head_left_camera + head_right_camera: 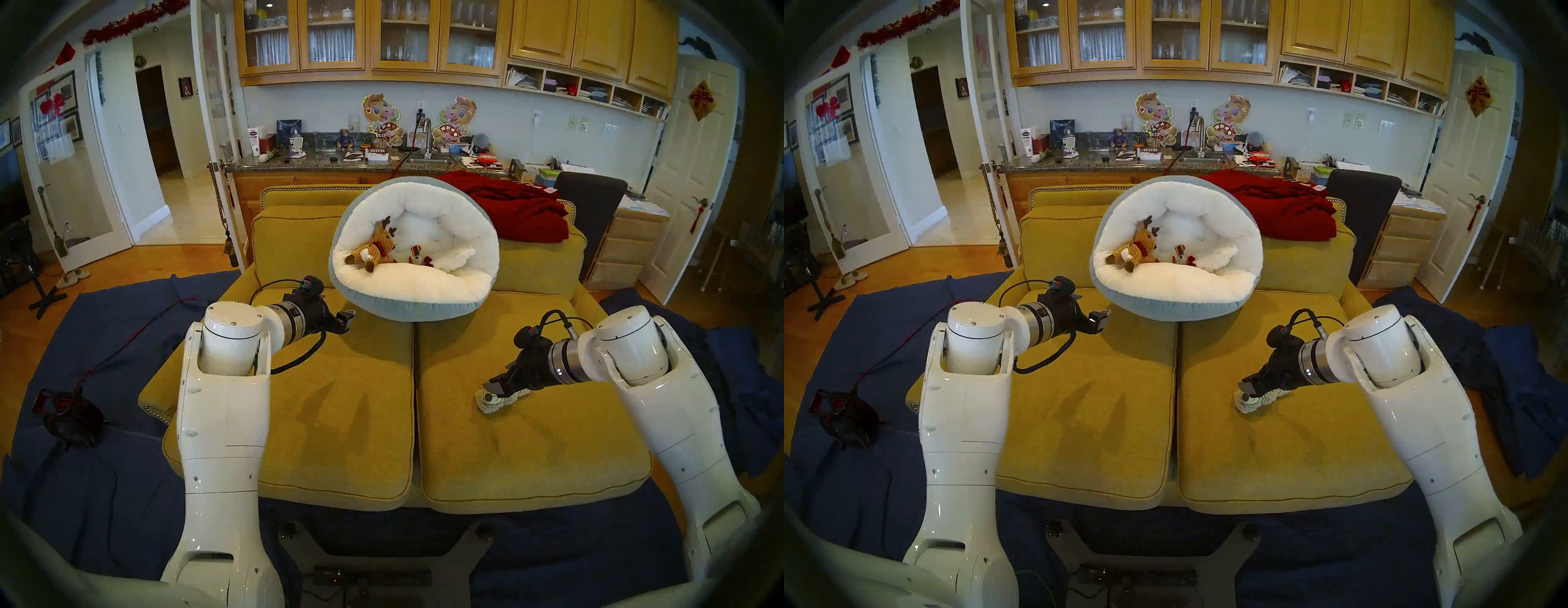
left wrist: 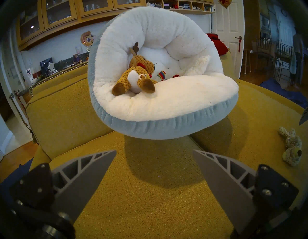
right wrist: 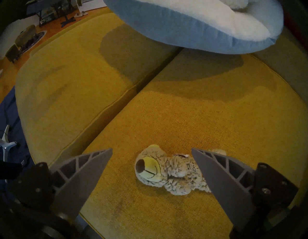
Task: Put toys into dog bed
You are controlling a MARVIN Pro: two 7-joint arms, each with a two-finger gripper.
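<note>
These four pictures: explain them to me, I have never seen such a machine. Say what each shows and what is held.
It is a two-armed robot facing a yellow sofa. The two wide pictures come from its head; the other two from a camera on each wrist, with grey fingers at the bottom corners. The dog bed leans on the sofa, with a brown reindeer, a small rainbow toy and a fluffy white toy inside. The right pincer is open over a shaggy beige toy on the seat. The left pincer is open. Nothing is held.
</note>
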